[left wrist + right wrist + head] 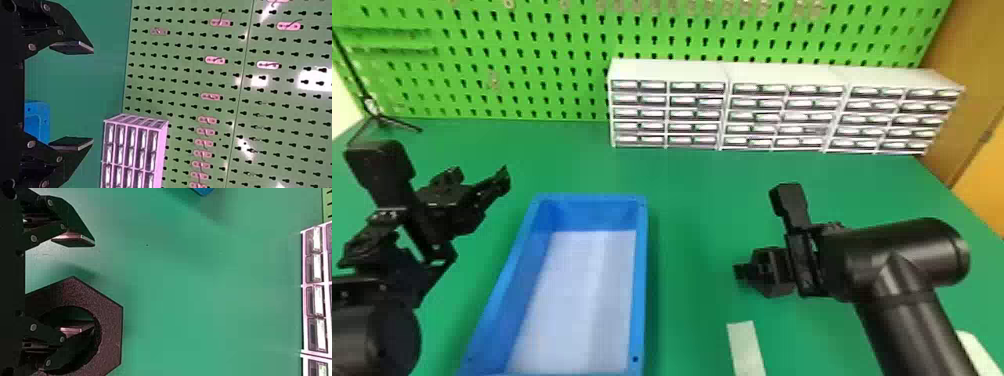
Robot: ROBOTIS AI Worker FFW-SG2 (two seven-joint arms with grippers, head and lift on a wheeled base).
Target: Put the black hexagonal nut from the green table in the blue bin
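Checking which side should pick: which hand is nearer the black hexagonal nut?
Right: the right hand is at the hexagonal nut, one finger overlapping its hole; the left hand is left of the blue bin.

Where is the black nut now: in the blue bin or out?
Out. The black nut is at the right gripper, one finger seen across its hole; the blue bin stands apart from them.

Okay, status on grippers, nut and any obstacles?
Left gripper open, beside bin. Right gripper open at nut, one finger overlapping it, no grip. Bin's wall likely needs clearing.
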